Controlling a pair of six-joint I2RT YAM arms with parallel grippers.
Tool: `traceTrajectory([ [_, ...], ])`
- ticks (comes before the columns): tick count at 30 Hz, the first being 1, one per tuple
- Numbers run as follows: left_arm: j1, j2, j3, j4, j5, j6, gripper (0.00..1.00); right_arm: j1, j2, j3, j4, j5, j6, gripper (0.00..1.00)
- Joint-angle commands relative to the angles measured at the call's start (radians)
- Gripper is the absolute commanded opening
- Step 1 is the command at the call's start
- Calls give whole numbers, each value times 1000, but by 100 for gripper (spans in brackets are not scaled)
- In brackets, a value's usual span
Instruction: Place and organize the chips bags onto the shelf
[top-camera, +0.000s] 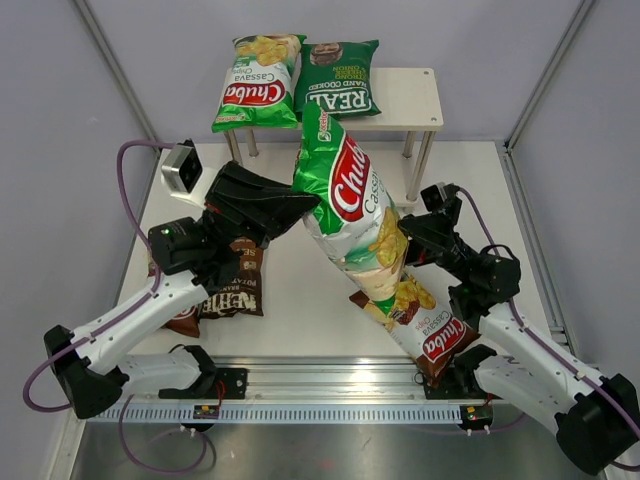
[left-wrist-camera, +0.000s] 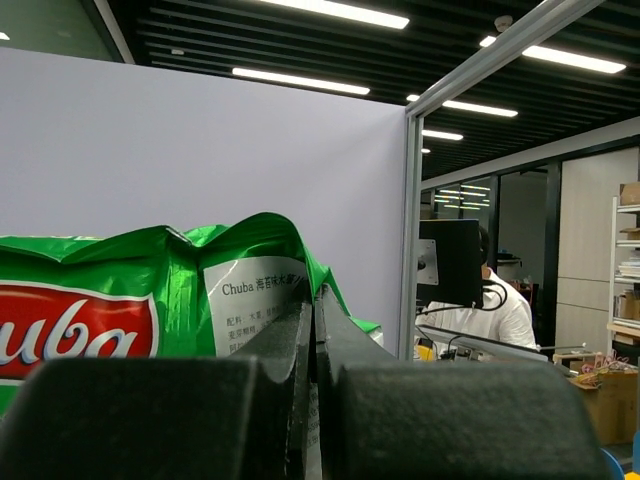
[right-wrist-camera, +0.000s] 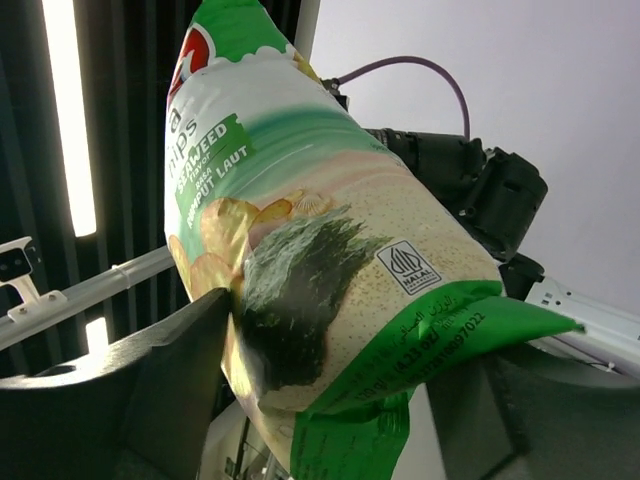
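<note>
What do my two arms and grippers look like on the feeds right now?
The left arm and right arm have white tubular links with black joint housings. The left gripper and right gripper are matte black with broad, flat fingers. A purple cable loops along each arm, and a silver camera box sits at the left wrist.

a light-green chuba bag (right-wrist-camera: 320, 250), seaweed flavour, hangs tilted between the wide-set fingers of the right pincer (right-wrist-camera: 350, 400); the finger (right-wrist-camera: 150, 390) at the view's left touches it. behind it, the black left arm (right-wrist-camera: 470, 180) and a purple cable (right-wrist-camera: 420, 65).
</note>
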Motion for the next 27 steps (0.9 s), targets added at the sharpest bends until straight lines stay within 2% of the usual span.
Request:
traceTrajectory([
  [1, 4, -9, -76, 48, -25, 2, 0, 17, -43, 48, 29, 59, -52, 75],
  [2, 7, -17, -95, 34, -37, 7, 0, 17, -61, 43, 6, 65, -68, 65],
  [4, 10, -51, -146, -16, -87, 42, 0, 17, -98, 40, -112, 65, -133, 58],
  [5, 11, -66, -157, -42, -100, 60, 1, 17, -112, 38, -149, 67, -158, 51],
  [7, 10, -101, -174, -137, -138, 120, 8, 17, -153, 46, -256, 82, -231, 44],
  [8, 10, -112, -178, -167, -148, 143, 15, 15, -166, 51, -295, 90, -258, 42],
  [9, 11, -123, -183, -196, -157, 186, 23, 17, -183, 57, -341, 110, -282, 35],
  [11, 12, -163, -211, -274, -210, 227, 48, 15, -227, 83, -471, 137, -365, 28],
  [14, 12, -201, -250, -334, -260, 289, 75, 15, -270, 118, -600, 202, -459, 26],
  [15, 10, -204, -254, -351, -261, 318, 90, 17, -272, 129, -626, 226, -476, 26],
  [16, 11, -206, -255, -372, -266, 338, 96, 17, -276, 150, -659, 237, -512, 26],
  [17, 10, -203, -261, -403, -276, 347, 99, 17, -272, 159, -665, 245, -523, 25],
  [21, 7, -165, -234, -477, -296, 398, 99, 17, -233, 212, -691, 254, -621, 24],
  [25, -22, -117, -176, -625, -423, 433, 99, 17, -207, 241, -665, 256, -687, 24],
  [27, -33, -97, -177, -622, -438, 425, 99, 17, -200, 239, -639, 245, -700, 23],
])
